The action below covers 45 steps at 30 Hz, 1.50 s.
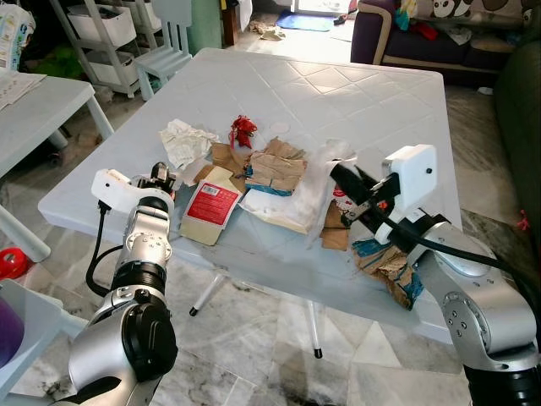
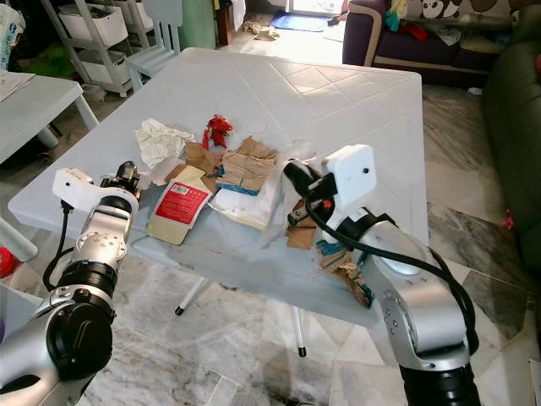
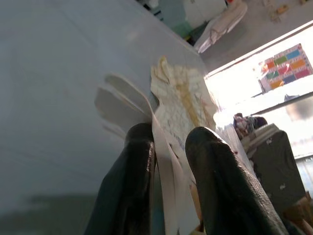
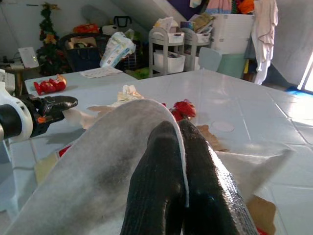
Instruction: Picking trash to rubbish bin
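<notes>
Here, at the left centre of the frame, the left gripper [image 1: 163, 178] has its fingers open around a thin white card [image 3: 161, 161] at the table [image 1: 338, 93] edge. Right of centre, the right gripper [image 1: 336, 173] pinches a translucent white sheet [image 4: 98, 161] draped over the cardboard scraps [image 1: 275, 165]. Lifting both slowly should keep loose trash from dragging off.

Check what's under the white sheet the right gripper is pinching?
The right gripper holds the white sheet up off the table. Torn brown cardboard shows below its lifted edge. Whatever else lies beneath its draped part is covered.
</notes>
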Tool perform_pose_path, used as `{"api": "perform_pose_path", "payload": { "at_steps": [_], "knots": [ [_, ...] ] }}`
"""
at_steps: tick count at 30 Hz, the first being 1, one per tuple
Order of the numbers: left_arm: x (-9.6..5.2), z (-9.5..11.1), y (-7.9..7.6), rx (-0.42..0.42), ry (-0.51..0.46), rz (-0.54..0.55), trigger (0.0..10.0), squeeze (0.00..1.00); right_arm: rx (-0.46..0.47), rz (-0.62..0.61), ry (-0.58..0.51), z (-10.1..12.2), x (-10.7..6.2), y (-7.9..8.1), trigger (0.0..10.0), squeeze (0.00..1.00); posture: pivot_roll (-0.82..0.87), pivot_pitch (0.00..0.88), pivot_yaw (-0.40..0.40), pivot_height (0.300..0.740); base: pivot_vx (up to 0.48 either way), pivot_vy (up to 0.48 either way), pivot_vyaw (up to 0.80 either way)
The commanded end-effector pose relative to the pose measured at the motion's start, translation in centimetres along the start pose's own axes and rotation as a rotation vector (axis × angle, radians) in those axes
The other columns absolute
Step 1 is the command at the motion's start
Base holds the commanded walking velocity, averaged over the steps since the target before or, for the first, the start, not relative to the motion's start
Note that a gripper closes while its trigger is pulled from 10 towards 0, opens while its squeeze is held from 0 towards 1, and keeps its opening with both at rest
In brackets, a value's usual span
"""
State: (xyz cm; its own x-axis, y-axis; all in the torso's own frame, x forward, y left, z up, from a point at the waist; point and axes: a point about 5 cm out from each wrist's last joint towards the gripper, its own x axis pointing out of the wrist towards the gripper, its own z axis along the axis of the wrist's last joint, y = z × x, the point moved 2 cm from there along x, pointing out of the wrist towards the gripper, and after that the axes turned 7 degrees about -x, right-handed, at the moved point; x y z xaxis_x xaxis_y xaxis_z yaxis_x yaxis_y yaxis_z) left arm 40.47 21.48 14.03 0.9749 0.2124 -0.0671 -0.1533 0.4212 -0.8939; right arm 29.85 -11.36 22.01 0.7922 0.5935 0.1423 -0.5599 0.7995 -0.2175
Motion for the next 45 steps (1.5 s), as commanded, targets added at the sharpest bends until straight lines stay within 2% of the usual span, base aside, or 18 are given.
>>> {"api": "perform_pose_path", "payload": {
  "at_steps": [1,3,5,7,8,9,10,11,16,20,24,25,26,27,34,40,45],
  "knots": [
    [0.0,0.7,-0.6,0.017,-0.039,-0.032,0.0,0.0,-0.012,0.02,-0.007,0.4,-0.2,0.3,10.0,0.0,-0.1,0.108,0.005,0.74,0.0,0.0,0.0],
    [-0.1,1.1,-1.4,0.061,-0.069,-0.077,0.0,0.0,-0.011,0.015,-0.006,0.3,-0.1,0.2,10.0,0.0,-0.1,0.106,0.007,0.74,0.0,0.0,0.0],
    [-0.2,1.4,-2.1,0.139,-0.094,-0.12,0.0,0.0,-0.013,0.011,-0.007,0.3,-0.1,0.1,10.0,0.0,-0.1,0.103,0.008,0.74,0.0,0.0,0.0],
    [-1.1,1.6,-4.6,0.382,-0.156,-0.279,0.0,0.0,-0.018,0.002,-0.008,0.3,0.1,0.0,10.0,0.0,-0.09,0.098,0.011,0.74,0.0,0.0,0.0],
    [-1.1,1.6,-4.6,0.382,-0.156,-0.279,0.0,0.0,-0.018,0.002,-0.008,0.3,0.1,0.0,10.0,0.0,-0.09,0.098,0.011,0.74,0.0,0.0,0.0],
    [-1.2,1.6,-4.9,0.41,-0.16,-0.298,0.0,0.0,-0.018,0.001,-0.008,0.3,0.1,0.0,10.0,0.0,-0.09,0.098,0.011,0.74,0.0,0.0,0.0],
    [-1.7,1.6,-5.7,0.486,-0.18,-0.349,0.0,0.0,-0.022,-0.002,-0.008,0.3,0.1,0.0,10.0,0.0,-0.08,0.096,0.013,0.74,0.0,0.0,0.0],
    [-1.7,1.6,-5.7,0.486,-0.18,-0.349,0.0,0.0,-0.022,-0.002,-0.008,0.3,0.1,0.0,10.0,0.0,-0.08,0.096,0.013,0.74,0.0,0.0,0.0],
    [-3.2,2.1,-6.4,0.628,-0.237,-0.4,0.0,0.0,-0.022,-0.018,-0.012,0.1,0.4,-0.1,10.0,0.0,-0.06,0.091,0.013,0.74,0.0,0.0,0.0],
    [-4.0,1.7,-7.2,0.723,-0.246,-0.454,0.0,0.0,-0.02,-0.016,-0.016,0.0,0.7,0.0,10.0,0.0,-0.04,0.087,0.012,0.74,0.0,0.0,0.0],
    [-3.9,1.7,-5.3,0.676,-0.219,-0.297,0.0,0.0,-0.023,-0.011,-0.022,0.0,1.0,0.1,10.0,0.0,-0.04,0.082,0.014,0.74,0.0,0.0,0.0],
    [-3.6,1.7,-4.0,0.629,-0.197,-0.21,8.7,0.74,-0.023,-0.013,-0.024,-0.1,1.0,0.2,10.0,0.0,-0.04,0.082,0.016,0.74,0.0,0.0,0.0],
    [-3.6,1.7,-4.0,0.629,-0.197,-0.21,8.7,0.74,-0.023,-0.013,-0.024,-0.1,1.0,0.2,10.0,0.0,-0.04,0.082,0.016,0.74,0.0,0.0,0.0],
    [-3.2,1.8,-2.6,0.535,-0.173,-0.132,10.0,1.0,-0.023,-0.014,-0.023,-0.1,1.0,0.2,10.0,0.0,-0.04,0.082,0.017,0.74,0.0,0.0,0.0],
    [-2.6,2.0,0.0,0.382,-0.138,0.021,10.0,1.0,-0.028,-0.019,-0.017,-0.3,0.8,0.2,10.0,0.0,-0.05,0.086,0.021,0.74,0.0,0.0,0.0],
    [-1.7,1.2,-0.1,0.31,-0.093,0.047,10.0,1.0,-0.037,-0.022,-0.011,-0.2,0.3,0.2,10.0,0.0,-0.08,0.099,0.02,0.74,0.0,0.0,0.0],
    [-1.1,0.6,-0.8,0.285,-0.077,0.042,10.0,1.0,-0.042,-0.024,-0.001,-0.2,-0.1,0.3,10.0,0.0,-0.1,0.112,0.016,0.74,0.0,0.0,0.0]
  ]
}}
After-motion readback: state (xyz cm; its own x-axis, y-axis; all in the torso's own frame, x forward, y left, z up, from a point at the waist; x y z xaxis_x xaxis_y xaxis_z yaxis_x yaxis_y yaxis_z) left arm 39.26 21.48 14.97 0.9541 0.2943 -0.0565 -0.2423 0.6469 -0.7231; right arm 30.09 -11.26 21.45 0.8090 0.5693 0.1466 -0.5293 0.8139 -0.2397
